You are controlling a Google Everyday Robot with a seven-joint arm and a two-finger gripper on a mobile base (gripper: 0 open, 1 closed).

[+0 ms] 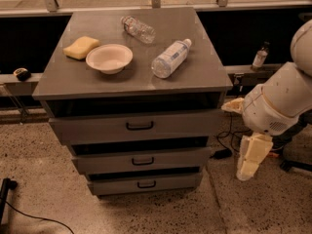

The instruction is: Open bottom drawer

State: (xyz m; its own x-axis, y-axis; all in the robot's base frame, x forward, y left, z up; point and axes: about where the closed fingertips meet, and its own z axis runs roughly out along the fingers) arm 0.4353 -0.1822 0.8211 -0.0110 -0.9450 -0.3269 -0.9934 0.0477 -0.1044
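Camera view:

1. A grey metal cabinet stands on a speckled floor. It carries three drawers stacked one over another.
2. The bottom drawer is the lowest and narrowest front, directly under the middle drawer. A small black loop handle sits at its centre. The front does not stand out past the drawer above it.
3. The top drawer is the widest front.
4. On the cabinet top lie a yellow sponge and, just beside it, a white bowl. A clear bottle lies on its side near the back. A second, labelled bottle lies on its side to the right of the bowl.
5. The white robot arm stands to the right of the cabinet.
6. The gripper hangs downward from the arm, beside the cabinet's right side at the height of the lower drawers, apart from them. It touches nothing. It is wide open.
7. A black cable lies on the floor between the cabinet and the gripper.
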